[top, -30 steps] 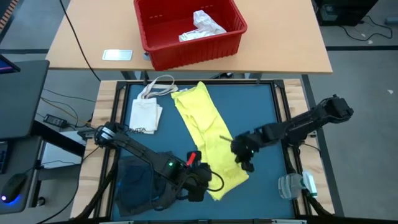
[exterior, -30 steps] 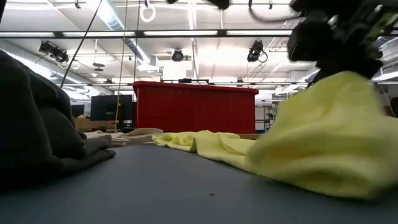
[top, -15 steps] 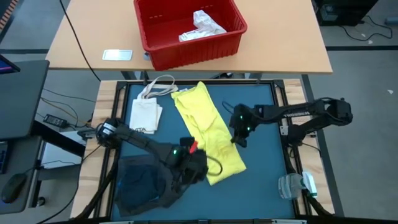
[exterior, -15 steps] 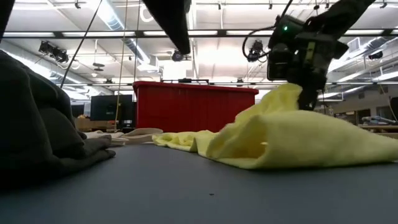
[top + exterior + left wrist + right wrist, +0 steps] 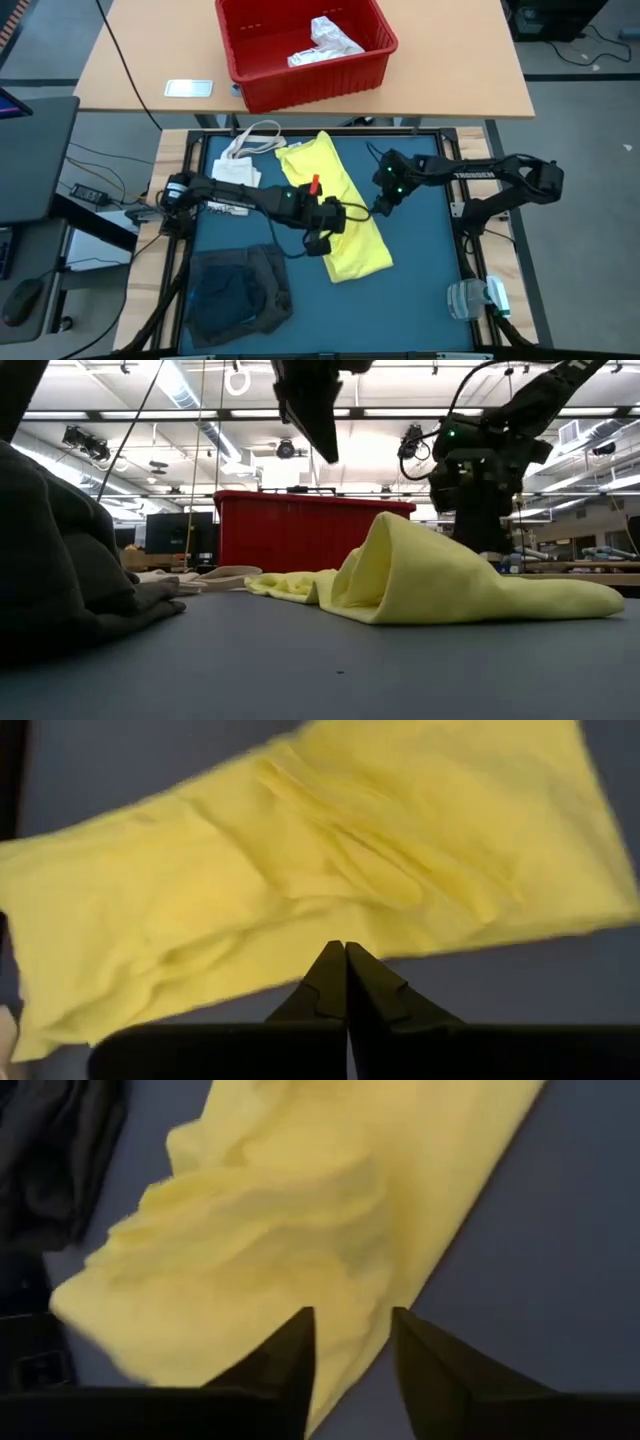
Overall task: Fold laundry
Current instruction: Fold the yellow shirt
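The long yellow garment [image 5: 358, 255] lies slantwise on the blue mat, its near part doubled over into a raised fold [image 5: 400, 560]. My right gripper [image 5: 380, 207] stands open at the garment's right edge [image 5: 400, 1270], and I cannot tell whether its fingers touch the cloth. My left gripper [image 5: 318, 246] is shut and empty. It hangs above the garment's left side [image 5: 300, 850] and shows high above the cloth in the low view [image 5: 318, 430]. A dark grey garment [image 5: 235, 290] lies bunched at the mat's near left.
A cream tote bag [image 5: 235, 180] lies at the mat's far left. A red bin [image 5: 300, 85] holding something white stands on the wooden table beyond the mat. A clear plastic item with green trim [image 5: 475, 298] sits at the near right. Bare mat shows right of the yellow garment.
My right gripper has carried the yellow garment's near end toward the far edge, then opened and let it go. That end has dropped and now lies doubled over the garment's middle, while the far end has stayed put. My left gripper, still shut, has moved toward the far edge.
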You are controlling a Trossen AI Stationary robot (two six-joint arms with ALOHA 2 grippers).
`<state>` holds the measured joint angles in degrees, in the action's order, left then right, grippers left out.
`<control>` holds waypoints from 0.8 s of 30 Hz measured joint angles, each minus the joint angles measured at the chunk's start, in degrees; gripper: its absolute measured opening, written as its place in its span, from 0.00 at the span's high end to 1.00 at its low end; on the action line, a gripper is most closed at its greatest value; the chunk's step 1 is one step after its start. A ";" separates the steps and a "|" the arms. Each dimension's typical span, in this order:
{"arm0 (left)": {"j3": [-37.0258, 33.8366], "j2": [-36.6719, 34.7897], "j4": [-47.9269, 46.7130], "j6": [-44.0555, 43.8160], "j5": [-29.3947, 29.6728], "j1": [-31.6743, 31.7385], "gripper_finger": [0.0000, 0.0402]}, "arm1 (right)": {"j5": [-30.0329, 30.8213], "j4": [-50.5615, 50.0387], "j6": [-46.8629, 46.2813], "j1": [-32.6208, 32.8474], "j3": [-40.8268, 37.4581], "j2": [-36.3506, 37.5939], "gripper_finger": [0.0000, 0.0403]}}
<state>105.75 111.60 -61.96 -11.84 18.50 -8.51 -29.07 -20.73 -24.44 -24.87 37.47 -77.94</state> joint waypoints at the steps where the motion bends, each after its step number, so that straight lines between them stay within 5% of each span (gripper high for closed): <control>1: 0.00 -0.66 -0.16 0.04 0.43 0.24 1.00 | -0.64 -1.21 -1.17 0.02 0.00 0.75 0.63; 8: -0.01 -3.02 0.62 0.88 -0.77 1.50 1.00 | -6.06 -1.72 -9.79 7.37 0.00 6.54 0.58; 13: -4.12 -3.00 9.89 -6.05 -13.56 2.03 1.00 | 0.38 4.20 -9.89 15.94 0.00 4.66 0.61; 16: -9.98 -2.98 15.54 -17.06 -14.56 1.69 0.97 | 4.37 5.12 -10.51 18.46 0.00 3.47 0.62; 24: -26.38 -2.89 40.96 -37.79 -14.77 -3.49 0.64 | 7.07 4.35 -12.01 19.59 0.00 6.18 0.62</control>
<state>79.37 108.71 -21.00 -49.62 3.73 -12.01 -22.00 -16.38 -36.45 -5.28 37.47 -71.76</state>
